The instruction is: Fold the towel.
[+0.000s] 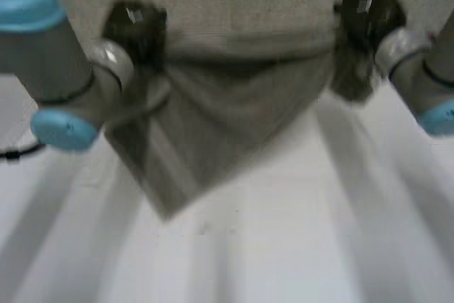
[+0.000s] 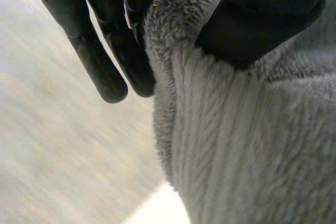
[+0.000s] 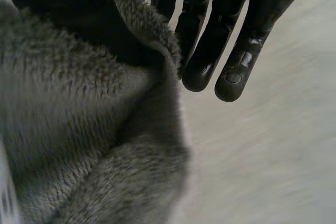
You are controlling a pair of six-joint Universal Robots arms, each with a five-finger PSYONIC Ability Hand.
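Here it goes, up in the air. The towel hangs over the white table, held along its upper edge by both hands. The left hand is clamped on it, thumb pressed into the pile against straight fingers. The right hand pinches its end the same way (thin bites, both of them, right at the hem).

The cloth sags between them and hangs lopsided, with one loose corner pointing down on the left side. Whether that corner touches the tabletop, I can't tell.

That's the worry. Plush fabric could creep out of a pinch this close to the edge, and a slip on one side would leave a heap. A drape this skewed could also land creased if it comes down unevenly.

Room is no trouble, since open table lies in front and on both sides.
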